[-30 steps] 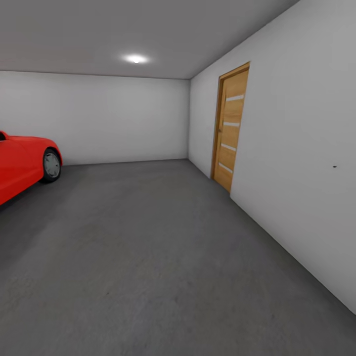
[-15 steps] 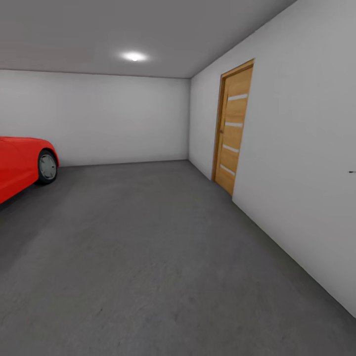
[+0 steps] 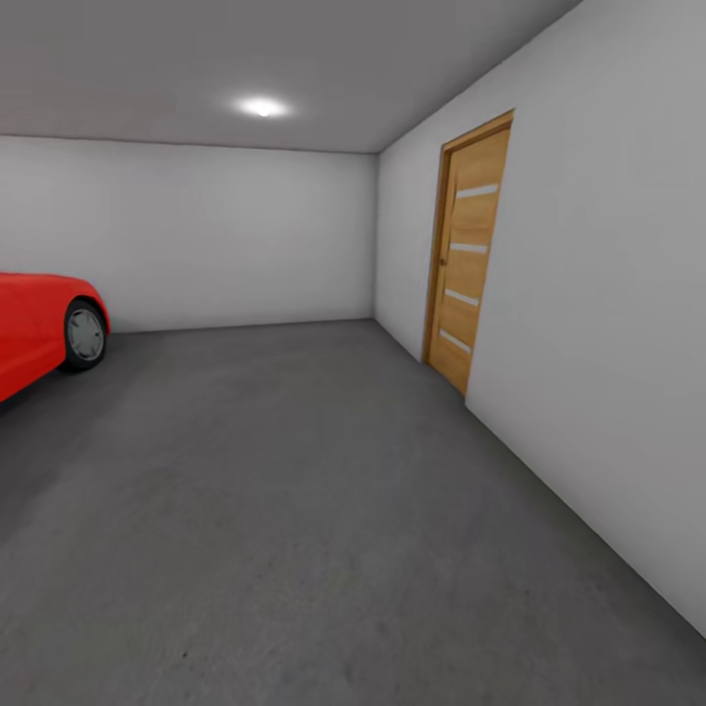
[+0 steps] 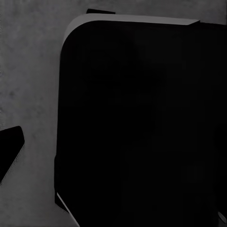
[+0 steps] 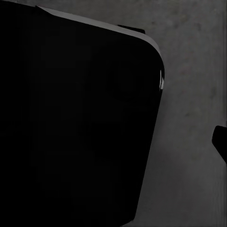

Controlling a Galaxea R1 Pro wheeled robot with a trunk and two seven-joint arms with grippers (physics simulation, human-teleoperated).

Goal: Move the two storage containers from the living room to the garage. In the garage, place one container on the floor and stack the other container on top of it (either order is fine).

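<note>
I am in the garage, a bare room with pale grey walls. Its dark grey speckled floor (image 3: 294, 490) stretches ahead. The two storage containers are out of view. In the left wrist view a large black rounded body of the robot (image 4: 142, 123) hangs over the grey floor (image 4: 28, 71). The right wrist view has the same black body (image 5: 71, 123) above the floor (image 5: 194, 94). A small dark wedge (image 4: 9, 151) at the edge of the left wrist view is too dark to identify.
A red car (image 3: 39, 324) stands at the left, its front wheel facing me. A wooden door with pale horizontal strips (image 3: 471, 255) is shut in the right wall (image 3: 608, 343). A ceiling lamp (image 3: 260, 106) glows above. The back wall lies far ahead.
The whole head view has shifted: the car has slid toward the left edge and the door sits larger and a little further right. The camera moved, not the things.
</note>
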